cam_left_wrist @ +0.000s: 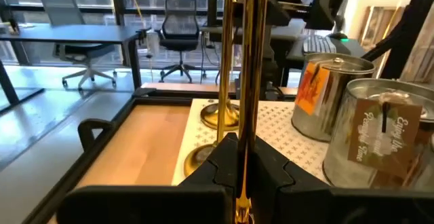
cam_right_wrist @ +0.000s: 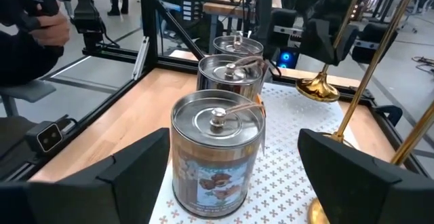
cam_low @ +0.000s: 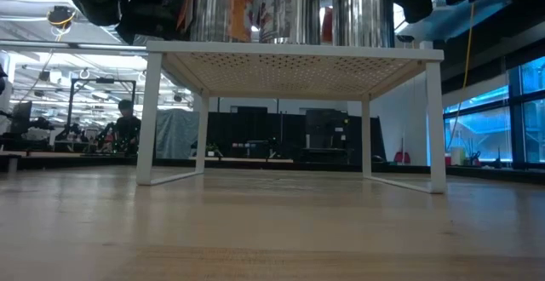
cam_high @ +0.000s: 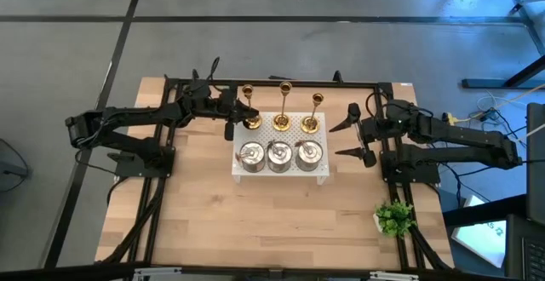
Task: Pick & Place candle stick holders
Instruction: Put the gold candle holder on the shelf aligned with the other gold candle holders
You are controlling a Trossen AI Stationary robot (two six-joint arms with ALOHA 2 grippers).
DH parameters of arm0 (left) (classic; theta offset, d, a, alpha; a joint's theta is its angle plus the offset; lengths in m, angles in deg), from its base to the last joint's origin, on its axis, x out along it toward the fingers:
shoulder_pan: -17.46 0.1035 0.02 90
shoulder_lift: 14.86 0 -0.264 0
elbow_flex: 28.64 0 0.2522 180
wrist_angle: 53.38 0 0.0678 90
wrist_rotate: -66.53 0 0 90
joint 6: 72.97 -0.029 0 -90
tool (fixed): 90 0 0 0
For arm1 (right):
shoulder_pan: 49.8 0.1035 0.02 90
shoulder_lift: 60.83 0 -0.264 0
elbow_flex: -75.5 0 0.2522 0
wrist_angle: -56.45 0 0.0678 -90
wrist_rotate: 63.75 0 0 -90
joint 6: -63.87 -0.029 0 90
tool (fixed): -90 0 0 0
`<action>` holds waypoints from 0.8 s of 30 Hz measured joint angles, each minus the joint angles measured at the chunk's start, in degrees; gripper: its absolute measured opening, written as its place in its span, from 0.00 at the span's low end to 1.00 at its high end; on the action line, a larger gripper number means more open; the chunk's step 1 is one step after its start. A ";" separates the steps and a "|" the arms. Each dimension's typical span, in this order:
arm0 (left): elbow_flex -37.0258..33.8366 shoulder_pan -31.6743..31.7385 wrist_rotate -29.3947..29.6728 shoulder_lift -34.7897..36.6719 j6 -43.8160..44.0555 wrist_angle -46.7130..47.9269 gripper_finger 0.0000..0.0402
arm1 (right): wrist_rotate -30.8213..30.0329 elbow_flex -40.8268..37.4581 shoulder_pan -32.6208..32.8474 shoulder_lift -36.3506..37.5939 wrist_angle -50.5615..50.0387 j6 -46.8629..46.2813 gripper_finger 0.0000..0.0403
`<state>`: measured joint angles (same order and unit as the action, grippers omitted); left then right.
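Candlesticks and tins all sit on the white perforated stand (cam_high: 322, 172) mid-table: three slim gold candlesticks along the far row, three shiny lidded silver tins along the near row.

Left gripper (cam_high: 241, 112) is at the far-left corner of the stand, fingers clamped together on the stem of the left gold candlestick (cam_high: 249, 104). In the left wrist view the gold stem (cam_left_wrist: 245, 81) runs up right between the dark fingers (cam_left_wrist: 224, 157), pinched low down. In the right wrist view its flared base (cam_right_wrist: 319, 88) looks lifted and tilted, but whether it is clear of the stand I cannot tell for certain.

Right gripper (cam_high: 353, 136) hovers just off the right end of the stand, fingers wide apart, holding nothing. From its wrist view the nearest silver tin (cam_right_wrist: 215, 153) lies between and ahead of the two fingers, not touched. The right gold candlestick (cam_high: 313, 119) is just beside it.

Step, as a judgement: the left arm has its pick made, and the carry or set-down comes next. That calls for keeping the stem upright and clearing the middle candlestick (cam_high: 283, 115). The right arm looks lined up on the tin (cam_high: 307, 154); it would need to advance and close around the body.
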<state>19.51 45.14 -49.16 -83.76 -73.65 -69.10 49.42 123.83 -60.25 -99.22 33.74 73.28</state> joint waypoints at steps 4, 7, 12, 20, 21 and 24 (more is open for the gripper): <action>-0.12 0.00 -0.31 -0.02 0.15 -0.19 0.02 | -0.02 0.00 -0.04 0.00 0.29 0.14 0.81; -0.12 -0.20 -2.52 -0.02 -0.34 0.14 0.02 | -0.02 0.00 -0.04 0.00 0.42 0.26 0.81; -0.12 -0.19 -2.86 0.00 -0.33 0.10 0.02 | -0.02 0.00 -0.02 -0.02 0.55 0.44 0.81; -0.12 -0.20 -2.82 0.00 0.86 0.12 0.02 | -0.02 0.00 -0.02 -0.02 0.53 0.46 0.81; -0.12 -0.20 -2.82 0.00 1.31 0.12 0.02 | -0.02 0.00 -0.02 -0.02 0.53 0.47 0.81; -0.12 -0.22 -2.82 0.00 1.68 0.12 0.02 | -0.02 0.00 -0.02 -0.02 0.53 0.54 0.81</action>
<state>19.39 44.92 -51.98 -83.76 -71.97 -68.98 49.40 123.83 -60.28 -99.24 34.26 73.82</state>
